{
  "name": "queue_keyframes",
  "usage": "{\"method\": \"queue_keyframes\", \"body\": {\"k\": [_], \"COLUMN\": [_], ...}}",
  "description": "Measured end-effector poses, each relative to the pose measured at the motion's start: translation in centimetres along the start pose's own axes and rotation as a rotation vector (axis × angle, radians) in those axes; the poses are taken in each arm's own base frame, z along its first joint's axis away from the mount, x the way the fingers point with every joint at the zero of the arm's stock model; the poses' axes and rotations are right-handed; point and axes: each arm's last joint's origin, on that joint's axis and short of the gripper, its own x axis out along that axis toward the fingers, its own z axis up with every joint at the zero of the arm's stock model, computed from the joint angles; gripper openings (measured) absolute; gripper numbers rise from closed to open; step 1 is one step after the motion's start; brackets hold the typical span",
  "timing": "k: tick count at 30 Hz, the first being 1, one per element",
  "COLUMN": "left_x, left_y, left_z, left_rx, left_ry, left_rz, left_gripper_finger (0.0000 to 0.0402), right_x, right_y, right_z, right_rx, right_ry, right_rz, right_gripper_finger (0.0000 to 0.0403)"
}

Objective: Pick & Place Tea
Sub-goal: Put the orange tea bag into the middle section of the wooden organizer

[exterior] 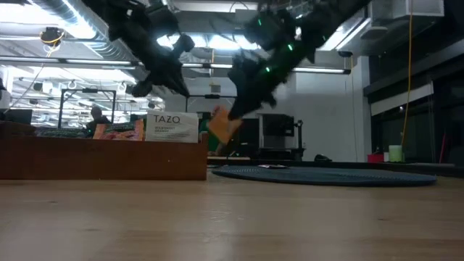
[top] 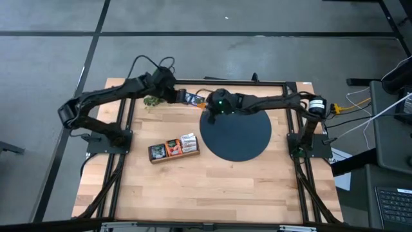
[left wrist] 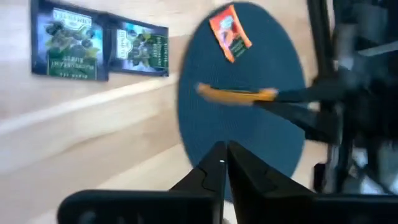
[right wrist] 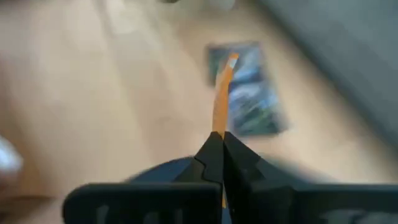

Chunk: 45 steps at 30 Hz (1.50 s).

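Note:
My right gripper (right wrist: 219,142) is shut on an orange tea sachet (right wrist: 219,102), seen edge-on, above the far left rim of the dark disc (top: 238,138). The low view shows that sachet (exterior: 221,125) in the air. My left gripper (left wrist: 224,163) is shut and empty, hovering over the table's far side beside the right one (top: 212,108). A second orange sachet (left wrist: 230,32) lies flat on the disc. Two dark blue sachets (left wrist: 68,46) (left wrist: 143,50) lie flat on the wood near the far edge. Further sachets stand in the wooden tray (top: 174,148). My right gripper pinches the orange sachet by one edge (right wrist: 218,127) between its two fingers. The sachet sticks out past the fingertips. It is lifted clear of the table and hangs tilted below the fingers (exterior: 221,125).
The wooden tray (exterior: 101,159) sits left of the disc, with a white TAZO sachet (exterior: 172,127) upright in it. A green plant (top: 151,101) lies near the far left, under my left arm. Bare wood stretches along the near side (top: 212,193).

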Motion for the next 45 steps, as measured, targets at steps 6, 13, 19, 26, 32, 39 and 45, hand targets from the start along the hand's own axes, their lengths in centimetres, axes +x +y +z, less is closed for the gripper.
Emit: {"method": "queue_keyframes", "body": {"k": [6, 13, 19, 26, 32, 39, 45], "left_x": [-0.5, -1.9, -2.6, -2.3, -2.1, -2.2, -2.2], "left_y": [0.2, 0.8, 0.1, -0.8, -1.8, -2.1, -2.1], "left_z": [1.7, 5.0, 6.1, 5.5, 5.0, 5.0, 5.0], "left_rx": [-0.094, -0.265, -0.348, -0.349, -0.328, -0.315, -0.285], "left_ry": [-0.056, -0.214, -0.216, -0.176, -0.188, -0.217, -0.231], "left_rz": [-0.092, -0.249, -0.403, -0.441, -0.471, -0.488, -0.482], "left_gripper_finger": [0.0042, 0.0112, 0.0172, 0.0197, 0.0190, 0.0125, 0.0034], "right_x": [-2.1, -2.9, -3.2, -3.5, -3.6, -3.6, -3.6], "right_y": [2.8, 3.0, 3.2, 3.3, 3.3, 3.3, 3.3], "right_z": [3.6, 5.0, 6.0, 7.0, 7.2, 7.2, 7.2], "right_rx": [-0.513, -0.726, -0.831, -0.962, -0.952, -0.944, -0.944], "right_ry": [-0.071, -0.071, -0.127, -0.178, -0.201, -0.206, -0.207], "right_rz": [-0.345, -0.599, -0.640, -0.667, -0.674, -0.676, -0.675], "right_gripper_finger": [0.0002, 0.0001, 0.0001, 0.0000, 0.0001, 0.0002, 0.0003]}}
